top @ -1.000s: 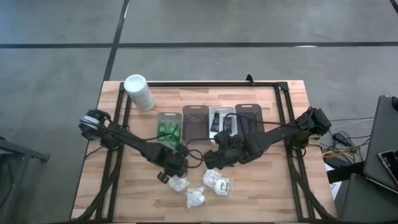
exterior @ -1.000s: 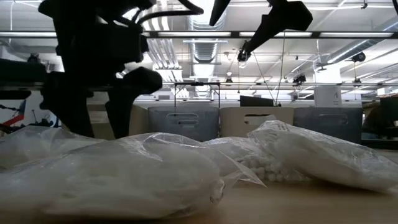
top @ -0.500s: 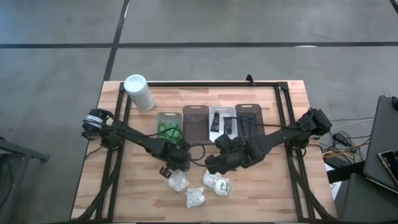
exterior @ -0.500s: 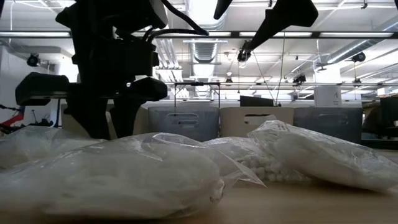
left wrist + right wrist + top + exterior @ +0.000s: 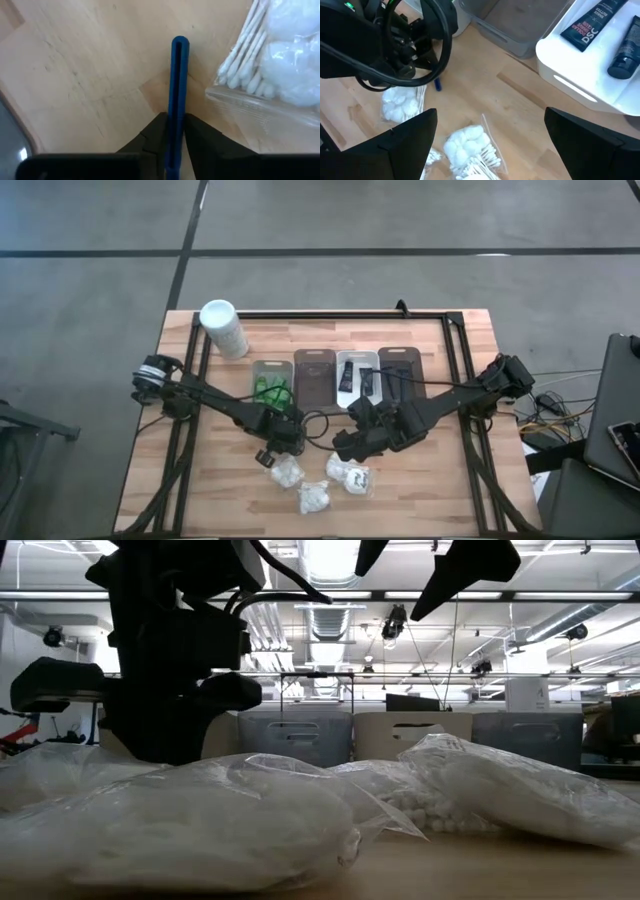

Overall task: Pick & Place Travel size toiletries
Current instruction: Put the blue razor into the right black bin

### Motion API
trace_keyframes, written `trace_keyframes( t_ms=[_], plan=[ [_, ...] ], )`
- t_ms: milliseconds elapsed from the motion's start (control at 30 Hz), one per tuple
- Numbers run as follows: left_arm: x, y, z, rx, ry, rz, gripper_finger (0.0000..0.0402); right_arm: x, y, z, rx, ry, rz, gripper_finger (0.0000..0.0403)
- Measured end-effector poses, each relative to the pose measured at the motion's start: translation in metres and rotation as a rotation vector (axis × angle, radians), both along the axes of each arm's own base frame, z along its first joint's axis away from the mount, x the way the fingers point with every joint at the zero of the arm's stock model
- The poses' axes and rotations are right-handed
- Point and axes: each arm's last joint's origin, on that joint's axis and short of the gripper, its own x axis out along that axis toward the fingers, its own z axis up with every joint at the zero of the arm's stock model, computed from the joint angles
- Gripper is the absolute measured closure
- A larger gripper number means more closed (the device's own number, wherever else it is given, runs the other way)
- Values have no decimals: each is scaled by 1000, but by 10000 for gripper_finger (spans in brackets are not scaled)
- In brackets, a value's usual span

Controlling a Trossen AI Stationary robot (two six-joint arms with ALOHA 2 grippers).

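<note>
Far left, at the back: tall white container (image 5: 224, 328), out of play. Next across: left claw (image 5: 174, 131) low over the wooden surface (image 5: 200, 490), pressed together on a slim blue razor (image 5: 179, 95), handle jutting forward past the fingertips, tip just beside a packet of cotton swabs and balls (image 5: 277, 55). Behind it: tray with green bottles (image 5: 270, 388), then an empty grey tray (image 5: 314, 375). In front: three white packets (image 5: 320, 480) clustered near the front edge.

Further right: right claw (image 5: 490, 140) spread wide and empty, hanging above the packet nearest it (image 5: 470, 142), close to the left arm. White tray with black tubes (image 5: 600, 27) behind; last tray (image 5: 398, 365) rightmost.

Risks, as judged: razer held only by a narrow pinch, so likely to twist or slip on a fast swing; long handle liable to snag the packet; arms crowded, so contact possible if both move inward.
</note>
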Motion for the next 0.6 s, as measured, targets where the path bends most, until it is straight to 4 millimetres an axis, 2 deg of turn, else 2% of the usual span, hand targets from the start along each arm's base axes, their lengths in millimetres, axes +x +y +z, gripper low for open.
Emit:
trace_keyframes(
  t_ms=[100, 267, 367, 467, 600],
  plan=[
    [0, 0, 3, -8, -6, 27, 346, 0, 0, 0, 1, 1, -3, 39],
    [1, 0, 21, -41, -26, 112, 372, 0, 1, 4, -1, -9, 2, 39],
    [4, -1, 46, -101, -78, 212, 375, -3, 1, 11, -27, -35, 11, 39],
    [0, -2, 67, -159, -58, 280, 375, -8, -1, 22, -56, -77, 0, 39],
    [-3, -5, 113, -178, -128, 218, 375, -20, -6, 41, -102, -132, 6, 39]
  ],
)
